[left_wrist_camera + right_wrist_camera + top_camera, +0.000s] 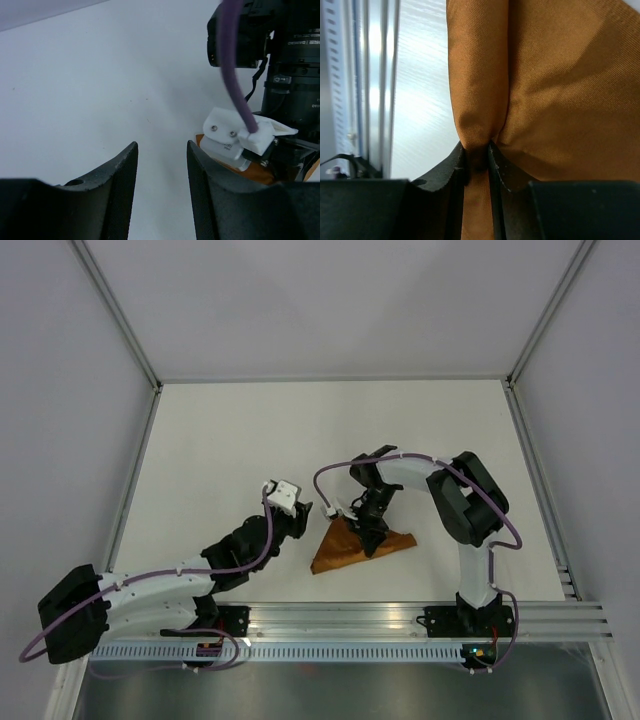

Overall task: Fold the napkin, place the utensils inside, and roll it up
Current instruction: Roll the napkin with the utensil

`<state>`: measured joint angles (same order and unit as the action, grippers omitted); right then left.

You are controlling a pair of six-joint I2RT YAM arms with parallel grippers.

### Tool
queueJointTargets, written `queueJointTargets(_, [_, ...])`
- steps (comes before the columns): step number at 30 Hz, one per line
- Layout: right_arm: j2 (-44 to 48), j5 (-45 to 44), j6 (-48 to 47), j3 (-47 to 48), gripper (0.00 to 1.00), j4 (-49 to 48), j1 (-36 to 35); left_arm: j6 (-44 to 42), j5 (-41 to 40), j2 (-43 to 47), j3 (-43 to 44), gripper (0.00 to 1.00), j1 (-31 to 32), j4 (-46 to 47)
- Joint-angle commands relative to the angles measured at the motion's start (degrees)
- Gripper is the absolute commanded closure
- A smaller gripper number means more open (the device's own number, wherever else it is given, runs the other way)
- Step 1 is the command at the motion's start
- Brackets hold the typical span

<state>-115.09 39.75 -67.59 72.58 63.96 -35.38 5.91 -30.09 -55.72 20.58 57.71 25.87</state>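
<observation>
Closest to the right wrist lens, the right gripper (pixel 476 150) has its two black jaws squeezed together on a raised ridge of the napkin (pixel 560 100). The rust-orange satin bunches into a narrow pleat between them and spreads out wide beyond the tips. From above, this right gripper (pixel 372 538) comes down onto the middle of the cloth, with its arm bent back toward the right side of the table (pixel 300 430).

The left gripper (pixel 161 147) stands with its jaws apart, only bare white tabletop showing in the gap. In the overhead view the left gripper (pixel 301 512) sits just beside the napkin's left side. It does not touch the table.

The napkin (pixel 340 552) lies folded into a triangle near the front of the table, just short of the aluminium rail (pixel 400 620). Its long edge runs roughly left to right, with the right corner tilted slightly farther from the rail than the near-left corner. The third corner points away, toward the far side of the table. From the left wrist, only a sliver of the napkin (pixel 260 175) shows beneath the white camera mount (pixel 235 140) on the right arm.
</observation>
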Motion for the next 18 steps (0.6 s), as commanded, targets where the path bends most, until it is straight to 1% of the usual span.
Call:
queueJointTargets(1, [-7.0,-8.0,-1.7,-2.5,1.0,0.0,-0.5,-8.5,-6.6,1.1,-1.9,0.51,5.4,7.3])
queueJointTargets(2, [-7.7,-8.1,-1.3,-2.1,0.99,0.1,-0.5,-9.9,-5.9,0.9,-1.9,0.5,6.5,6.7])
queueJointTargets(3, [-8.0,-8.1,-1.1,-1.7,0.99,0.3,-0.5,-10.7,-5.4,-0.3,-1.3,0.5,9.2,6.2])
queueJointTargets(5, [-8.8,-8.1,-0.7,-0.9,1.0,0.4,-0.5,-12.5,-4.2,-2.2,-0.4,0.49,11.8,4.5])
queueJointTargets(6, [-9.0,-8.1,-0.3,-0.8,1.0,0.3,-0.5,-13.5,-3.3,-4.3,0.9,0.48,14.0,2.6])
queueJointTargets(9, [-9.4,-8.0,0.6,-0.2,0.99,-0.2,-0.5,-14.3,-2.1,-8.8,3.2,0.48,17.4,0.1])
queueJointTargets(12, [-9.4,-8.2,1.8,-0.5,0.99,-1.5,-0.5,-14.3,-1.7,-10.8,3.5,0.48,22.4,0.1])
queueJointTargets(15, [-9.1,-8.5,2.4,-1.2,1.0,-2.5,-0.5,-15.2,0.4,-14.3,4.2,0.47,24.9,0.5])
queueJointTargets(16, [-9.0,-8.6,2.8,-1.6,1.0,-2.9,-0.5,-15.7,0.7,-17.4,4.7,0.47,25.4,0.4])
queueJointTargets(18, [-8.7,-9.1,3.3,-2.0,0.99,-3.9,-0.4,-17.3,2.5,-20.1,6.8,0.46,26.7,0.6])
